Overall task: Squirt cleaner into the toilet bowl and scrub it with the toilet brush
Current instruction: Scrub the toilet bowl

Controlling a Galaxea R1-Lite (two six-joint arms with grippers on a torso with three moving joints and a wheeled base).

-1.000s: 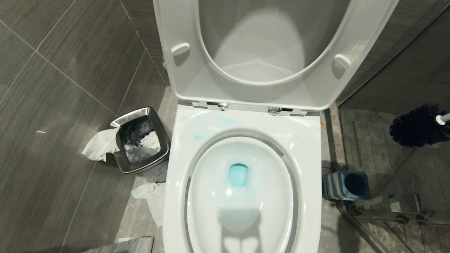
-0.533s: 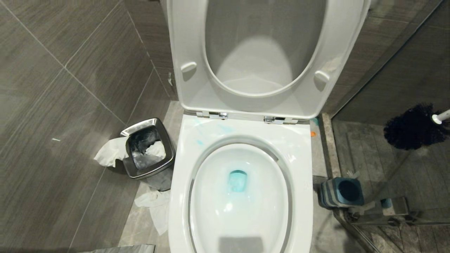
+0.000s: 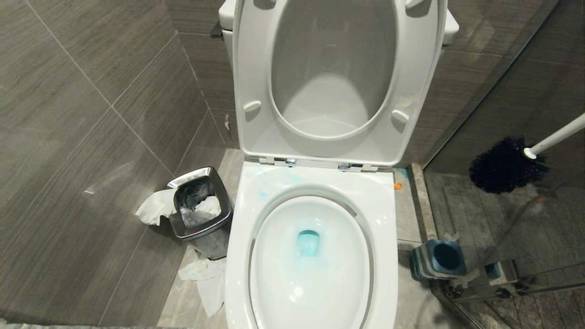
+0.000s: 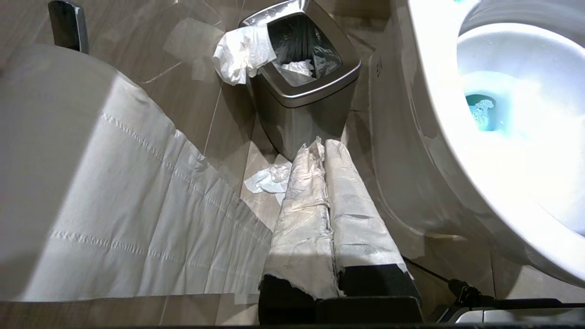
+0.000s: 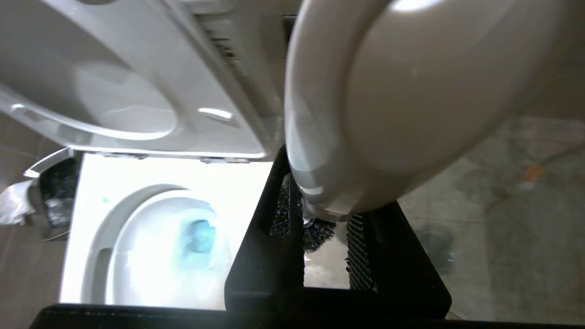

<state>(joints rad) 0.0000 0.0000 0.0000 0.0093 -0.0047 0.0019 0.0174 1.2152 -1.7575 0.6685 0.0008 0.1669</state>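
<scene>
The right gripper (image 5: 322, 256) is clamped on the brush (image 3: 507, 164), held in the air right of the bowl (image 3: 311, 269), above its holder (image 3: 438, 260). Cleaner (image 3: 308, 242) tints the bowl's water (smears on the rim too). The left gripper (image 4: 324, 146), pressed together, hangs left of the bowl near the bin (image 4: 304, 82).

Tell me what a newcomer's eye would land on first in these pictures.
First, the open white toilet bowl in the middle of the head view, seat raised, turquoise cleaner tinting the water at its drain. Next, the toilet brush, its black head hanging in the air to the bowl's right, above its blue holder on the floor. Left of the bowl stands a steel waste bin spilling tissue.
</scene>
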